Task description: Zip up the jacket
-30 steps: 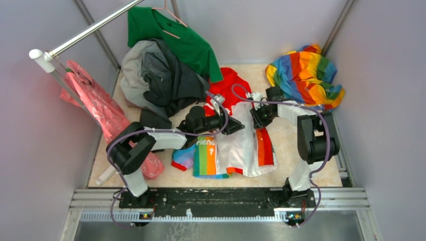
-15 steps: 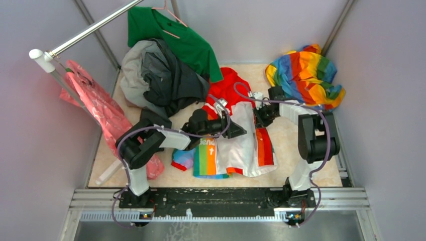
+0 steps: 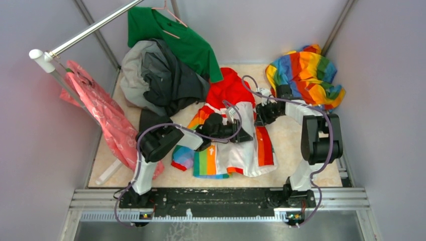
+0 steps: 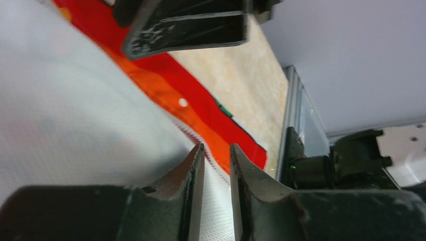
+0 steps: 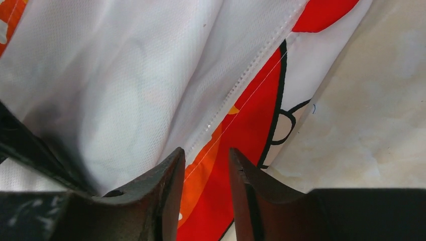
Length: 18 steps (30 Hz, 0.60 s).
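The jacket (image 3: 236, 153) lies open in the middle of the table, white with rainbow panels and its red hood (image 3: 228, 88) at the far end. Its orange-red zipper strip (image 3: 264, 145) runs down the right side. My left gripper (image 3: 248, 136) lies low across the white panel. In the left wrist view (image 4: 217, 150) its jaws stand narrowly apart over the toothed white edge beside the strip (image 4: 166, 90). My right gripper (image 3: 259, 119) is at the strip's upper end. In the right wrist view (image 5: 206, 153) its jaws stand slightly apart above the strip (image 5: 241, 135).
An all-rainbow cloth (image 3: 306, 75) lies at the back right. A dark grey garment (image 3: 166, 80) is heaped and a green shirt (image 3: 176, 37) hangs at the back left. A pink cloth (image 3: 100, 115) hangs under a metal rail (image 3: 85, 32). Walls close in on both sides.
My left arm has swung right and nearer across the jacket, covering the lettering and baring a rainbow panel. My right gripper has risen slightly. The jacket has not visibly moved.
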### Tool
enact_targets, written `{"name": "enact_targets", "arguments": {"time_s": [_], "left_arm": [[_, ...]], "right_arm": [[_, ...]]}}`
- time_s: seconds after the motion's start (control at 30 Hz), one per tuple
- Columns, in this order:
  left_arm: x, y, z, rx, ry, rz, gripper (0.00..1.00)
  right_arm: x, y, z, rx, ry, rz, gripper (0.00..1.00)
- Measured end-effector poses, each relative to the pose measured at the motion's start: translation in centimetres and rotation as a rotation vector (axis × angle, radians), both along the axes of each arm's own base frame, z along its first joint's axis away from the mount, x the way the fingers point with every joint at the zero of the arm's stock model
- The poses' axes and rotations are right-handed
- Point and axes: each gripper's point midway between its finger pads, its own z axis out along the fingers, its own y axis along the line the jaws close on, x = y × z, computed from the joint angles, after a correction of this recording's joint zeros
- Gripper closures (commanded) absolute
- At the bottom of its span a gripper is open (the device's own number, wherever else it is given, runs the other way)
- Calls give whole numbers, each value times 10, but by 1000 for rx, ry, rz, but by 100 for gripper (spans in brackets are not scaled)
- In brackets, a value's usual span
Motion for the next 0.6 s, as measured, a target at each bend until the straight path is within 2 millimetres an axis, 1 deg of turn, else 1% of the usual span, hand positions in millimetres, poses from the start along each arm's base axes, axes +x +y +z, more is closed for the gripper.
{"name": "enact_targets", "arguments": {"time_s": [0.1,0.2,0.3,0.6], "left_arm": [[7,0,-22,68,39,36,73],[13,8,-43,155,73,93,75],[19,15,-58,221,88,147,75],[22,15,-58,244,73,172,74]], "right_arm": [[3,2,-1,-15,-11,-1,60],[3,7,-3,-53,-25,10,60],[6,10,-6,-103,-42,12,60],[14,11,-13,-259,-108,7,60]]}}
